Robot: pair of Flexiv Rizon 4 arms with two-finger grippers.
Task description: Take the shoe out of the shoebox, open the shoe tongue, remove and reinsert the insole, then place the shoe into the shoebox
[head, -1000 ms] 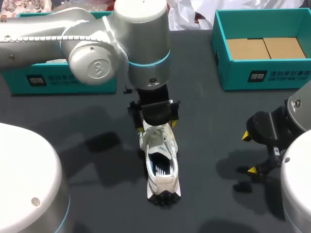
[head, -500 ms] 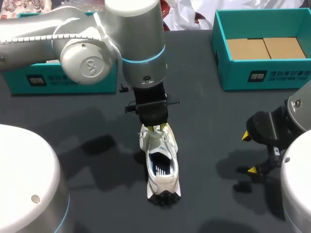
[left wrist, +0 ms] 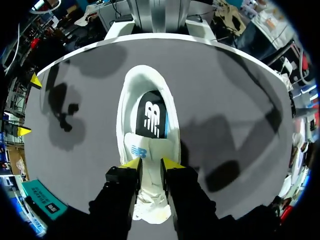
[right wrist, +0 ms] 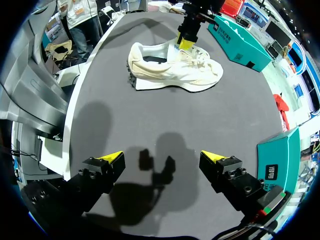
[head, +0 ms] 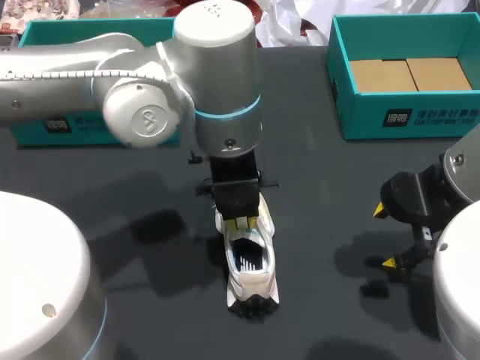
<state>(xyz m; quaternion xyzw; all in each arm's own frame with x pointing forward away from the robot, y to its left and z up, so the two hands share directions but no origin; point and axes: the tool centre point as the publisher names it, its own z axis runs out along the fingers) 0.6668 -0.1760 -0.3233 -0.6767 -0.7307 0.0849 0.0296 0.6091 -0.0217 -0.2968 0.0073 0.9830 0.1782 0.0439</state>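
Surface (head: 315,187): we see a dark grey, flat top that carries everything, with a pale edge round it in the wrist views.
Shadows (head: 154,225): we see soft dark patches lying on the surface, one left of the middle and one near the right side.
Brown cardboard (head: 411,75): we see two flat brown pieces side by side, touching, in the bottom of the open teal box (head: 360,112) at the far right.
Other teal box (head: 45,124): we see it at the far left, its long side facing us. We cannot tell if it is a lid.
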